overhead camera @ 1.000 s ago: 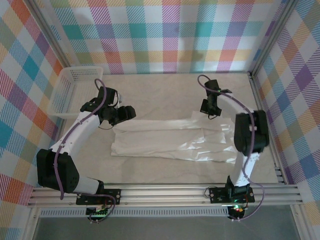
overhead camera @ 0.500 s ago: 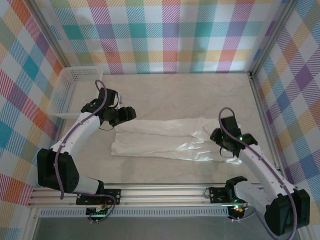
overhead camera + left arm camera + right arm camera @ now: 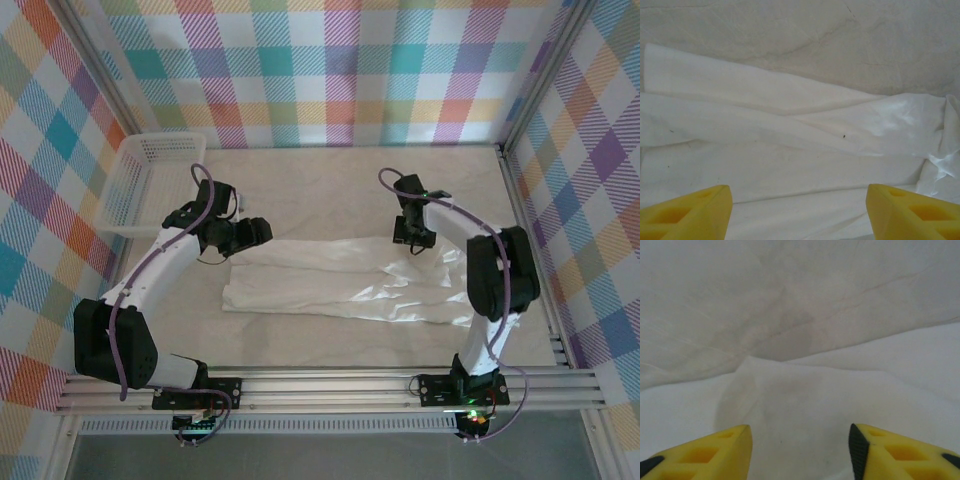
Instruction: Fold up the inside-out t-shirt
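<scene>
The t-shirt [image 3: 340, 285] lies banded mid-table, nine to three o'clock. The left gripper [image 3: 258, 232] hangs released and empty at its ten o'clock corner. The right gripper [image 3: 412, 238] at one o'clock, clenched a second ago, has let go; that fold seems laid.

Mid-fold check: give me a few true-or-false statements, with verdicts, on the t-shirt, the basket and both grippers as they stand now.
1. The t-shirt lies on the table as a long strip. True.
2. The right gripper is clamped on the t-shirt. False: its jaws stand apart, gripping nothing.
3. The left gripper is open. True.
4. The t-shirt sits in the basket. False: the basket stands apart from it at the far left corner.
</scene>
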